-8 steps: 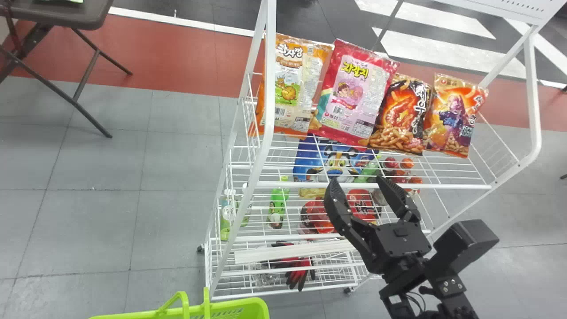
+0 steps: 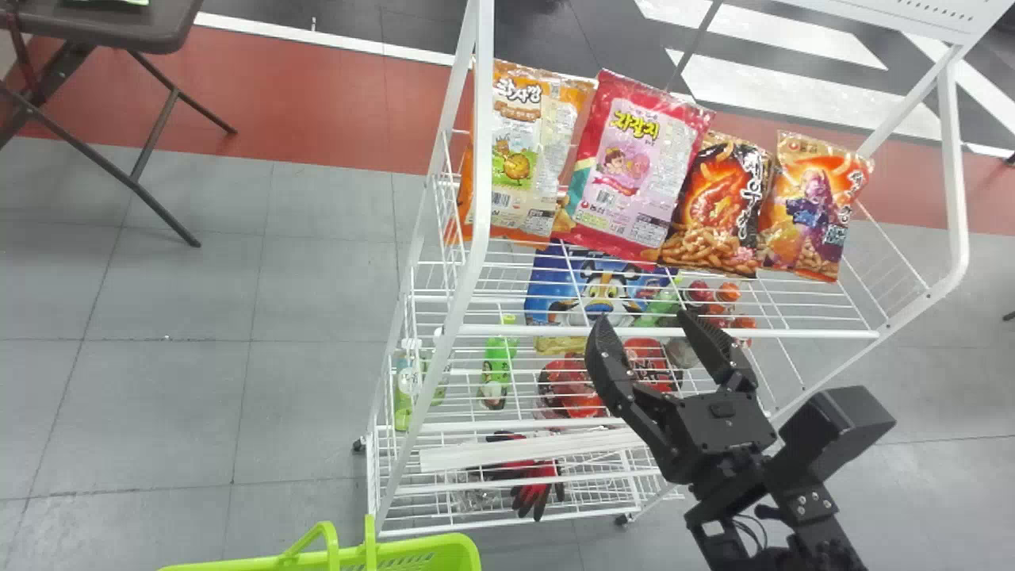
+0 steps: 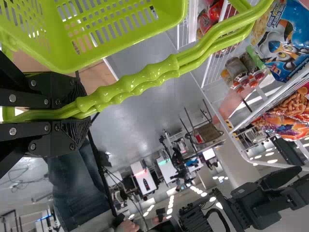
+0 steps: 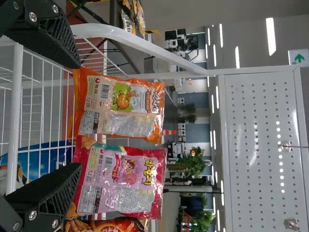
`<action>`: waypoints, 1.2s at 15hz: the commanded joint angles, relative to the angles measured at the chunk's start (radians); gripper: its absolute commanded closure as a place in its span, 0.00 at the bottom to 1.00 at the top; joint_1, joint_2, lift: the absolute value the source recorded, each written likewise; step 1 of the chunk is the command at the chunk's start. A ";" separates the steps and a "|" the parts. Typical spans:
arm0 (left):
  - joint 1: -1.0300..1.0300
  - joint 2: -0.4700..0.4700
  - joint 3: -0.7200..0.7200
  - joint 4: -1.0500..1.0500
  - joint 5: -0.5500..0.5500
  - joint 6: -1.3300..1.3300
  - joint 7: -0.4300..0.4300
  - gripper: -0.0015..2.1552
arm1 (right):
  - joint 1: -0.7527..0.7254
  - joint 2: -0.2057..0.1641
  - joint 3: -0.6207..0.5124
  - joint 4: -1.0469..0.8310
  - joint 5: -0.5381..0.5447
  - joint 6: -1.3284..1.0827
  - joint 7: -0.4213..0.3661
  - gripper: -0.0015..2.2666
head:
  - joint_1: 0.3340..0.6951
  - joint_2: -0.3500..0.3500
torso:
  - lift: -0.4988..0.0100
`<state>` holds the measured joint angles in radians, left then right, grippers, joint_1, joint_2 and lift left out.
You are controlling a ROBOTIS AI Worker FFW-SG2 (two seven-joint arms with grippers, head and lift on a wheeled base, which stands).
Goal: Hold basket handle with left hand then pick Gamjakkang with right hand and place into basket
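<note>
The jaws of the right gripper (image 2: 641,319) are held well apart. Toward their eleven o'clock, the orange Gamjakkang bag (image 4: 120,104) is propped upright on the white wire rack (image 4: 16,96). A pink bag (image 4: 123,179) is set beside it toward twelve o'clock; above both, a perforated panel (image 4: 260,121) is seen.

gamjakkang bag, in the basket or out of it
Out: the Gamjakkang stands on the top shelf of the white rack, apart from the green basket held by the left hand.
</note>
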<state>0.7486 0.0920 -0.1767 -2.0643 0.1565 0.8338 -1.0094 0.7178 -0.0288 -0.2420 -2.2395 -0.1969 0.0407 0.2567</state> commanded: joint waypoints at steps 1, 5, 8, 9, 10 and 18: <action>0.000 0.000 -0.001 0.000 0.000 0.000 0.000 1.00 | -0.012 0.000 0.000 0.003 0.007 0.011 0.004 0.04 | 1.00 0.00 | 0.94; 0.000 -0.002 -0.001 0.000 -0.005 0.003 0.002 1.00 | -0.124 -0.005 -0.005 0.074 0.022 0.060 0.029 0.04 | 1.00 0.00 | 0.94; 0.000 -0.003 -0.001 -0.002 -0.006 0.009 0.006 1.00 | -0.222 -0.005 0.012 0.126 0.043 0.109 0.038 0.04 | 1.00 0.00 | 0.94; 0.002 -0.003 -0.003 -0.005 -0.009 0.018 0.009 1.00 | -0.253 -0.005 0.023 0.136 0.059 0.127 0.038 0.04 | 1.00 0.00 | 0.94; 0.002 -0.005 -0.006 -0.007 -0.014 0.025 0.011 1.00 | -0.293 -0.005 0.033 0.152 0.085 0.167 0.036 0.04 | 1.00 0.00 | 0.94; 0.008 -0.011 -0.013 -0.025 -0.045 0.034 0.018 1.00 | -0.597 -0.005 0.130 0.376 0.200 0.305 0.030 0.04 | 1.00 0.00 | 0.94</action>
<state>0.7553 0.0821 -0.1881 -2.0870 0.1175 0.8663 -0.9923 0.1556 -0.0348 -0.1328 -1.8929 -0.0182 0.3405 0.2878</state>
